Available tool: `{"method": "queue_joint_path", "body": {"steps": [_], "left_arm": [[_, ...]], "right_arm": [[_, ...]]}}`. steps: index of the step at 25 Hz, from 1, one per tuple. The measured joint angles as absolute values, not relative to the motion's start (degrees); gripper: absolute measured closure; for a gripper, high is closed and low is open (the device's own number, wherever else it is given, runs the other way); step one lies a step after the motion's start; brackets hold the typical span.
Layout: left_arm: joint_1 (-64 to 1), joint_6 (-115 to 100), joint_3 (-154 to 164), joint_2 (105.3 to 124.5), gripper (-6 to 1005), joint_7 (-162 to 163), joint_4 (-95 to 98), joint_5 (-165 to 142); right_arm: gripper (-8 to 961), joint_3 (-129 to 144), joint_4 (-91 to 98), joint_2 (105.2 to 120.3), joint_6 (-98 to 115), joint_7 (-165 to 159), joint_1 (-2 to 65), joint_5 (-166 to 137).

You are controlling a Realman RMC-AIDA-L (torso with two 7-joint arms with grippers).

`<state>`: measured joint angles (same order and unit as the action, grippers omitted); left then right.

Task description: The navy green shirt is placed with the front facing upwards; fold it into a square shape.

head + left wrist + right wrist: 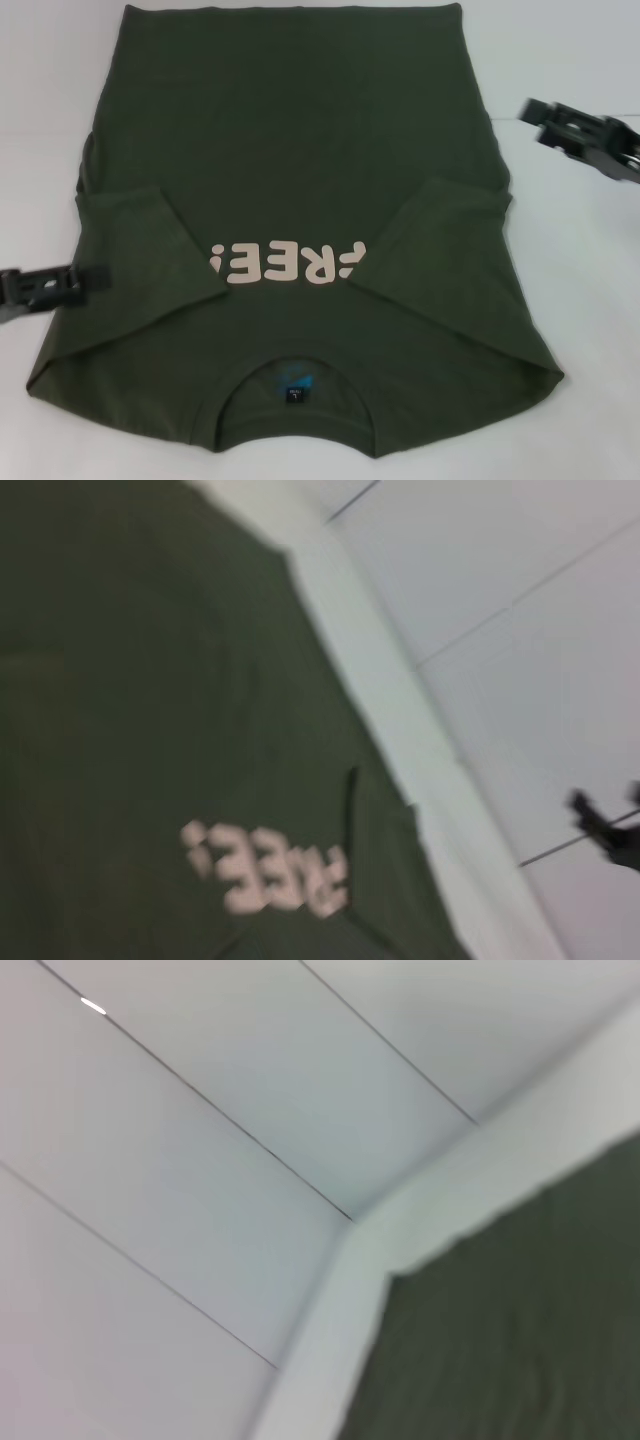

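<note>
The dark olive-green cotton T-shirt (290, 200) lies flat on the white tabletop (580, 260), front up, its ribbed crew neck (298, 400) at the near edge with a small dark label (298, 385) printed in blue inside the collar; both short sleeves are folded inward over the chest, so that the pale pinkish "FREE!" lettering (285, 266) is partly covered at one end. The left gripper (75, 283), black, sits at the shirt's left edge beside the folded left sleeve (150, 250); whether its fingers are parted or closed, or gripping cloth, I cannot tell. The right gripper (550, 125), also black, is off the shirt's right edge, apart from the cloth; its fingers stand widely parted and hold nothing. The left wrist view shows the lettering (270, 870) and green cloth; the right wrist view shows a shirt edge (520, 1330) on the tabletop.
</note>
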<state>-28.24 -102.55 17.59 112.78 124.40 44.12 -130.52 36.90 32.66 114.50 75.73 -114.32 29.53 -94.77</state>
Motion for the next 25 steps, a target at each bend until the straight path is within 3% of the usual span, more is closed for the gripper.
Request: {"method": "queue_joint_path", "body": {"steps": [8,15,25], "left_arm": [[-29.5,-103.0,18.0,111.91,152,132.1,49.4,-142.6],[-30.2,-99.8,21.4,112.05,152,135.6,51.3,-146.9],[-31.3,-92.0,29.5,113.12,152,139.2,53.2,-153.0]], "right_arm": [[6,32.4,32.1,114.87,80.8,-107.9,24.3,-93.8],[6,32.7,30.5,113.83,80.8,-107.1,24.6,-93.8],[6,32.7,30.4,113.68,80.7,-106.9,24.4,-94.1]]}}
